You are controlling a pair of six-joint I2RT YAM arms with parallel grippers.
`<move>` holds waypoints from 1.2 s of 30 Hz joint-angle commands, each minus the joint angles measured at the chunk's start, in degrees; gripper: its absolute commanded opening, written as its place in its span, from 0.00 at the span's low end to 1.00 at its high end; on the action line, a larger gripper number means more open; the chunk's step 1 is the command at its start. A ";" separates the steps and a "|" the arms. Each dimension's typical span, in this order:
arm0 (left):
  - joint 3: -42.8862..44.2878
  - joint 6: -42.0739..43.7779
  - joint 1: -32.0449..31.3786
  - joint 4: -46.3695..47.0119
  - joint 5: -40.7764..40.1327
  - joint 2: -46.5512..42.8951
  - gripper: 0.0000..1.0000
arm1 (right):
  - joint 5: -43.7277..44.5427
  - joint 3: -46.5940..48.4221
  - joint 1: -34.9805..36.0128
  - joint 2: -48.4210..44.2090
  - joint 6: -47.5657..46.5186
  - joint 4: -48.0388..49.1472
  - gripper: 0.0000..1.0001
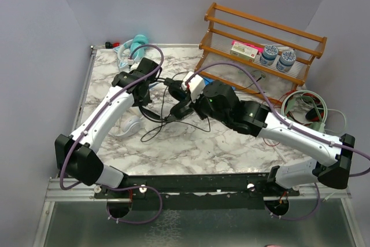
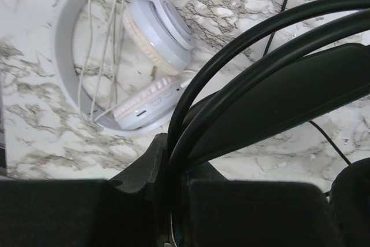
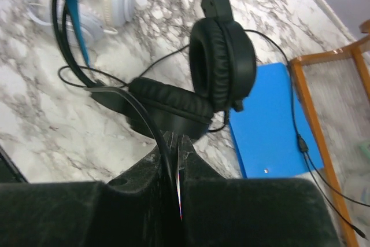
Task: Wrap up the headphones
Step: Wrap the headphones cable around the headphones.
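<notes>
The black headphones (image 1: 172, 88) with blue accents hang above the table's middle between my two grippers. My left gripper (image 1: 145, 88) is shut on their black headband (image 2: 260, 56). My right gripper (image 1: 180, 110) is shut on their thin black cable (image 3: 147, 120), above the two ear cups (image 3: 222, 62). The white headphones (image 1: 130, 125) lie flat on the marble under the left arm, their cable wound round the band; they also show in the left wrist view (image 2: 115, 56). The teal headphones (image 1: 134, 47) lie at the back left corner.
A wooden rack (image 1: 260, 44) with two jars and a box stands at the back right. A blue flat pad (image 3: 266, 125) lies beside it. A heap of coiled cables (image 1: 306, 105) sits at the right edge. Loose black cable loops (image 1: 167, 128) lie mid-table.
</notes>
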 commanded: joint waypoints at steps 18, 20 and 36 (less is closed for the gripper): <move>-5.23 14.27 -4.56 4.40 9.21 -11.14 0.00 | 13.29 6.15 -9.01 7.35 -5.60 3.22 0.10; -5.26 14.47 -4.79 4.43 10.46 -11.54 0.00 | 12.00 6.66 -11.48 7.68 -4.37 2.64 0.11; -2.64 17.05 -6.33 5.28 31.17 -15.64 0.00 | -8.19 -1.84 -24.26 8.29 4.96 14.78 0.15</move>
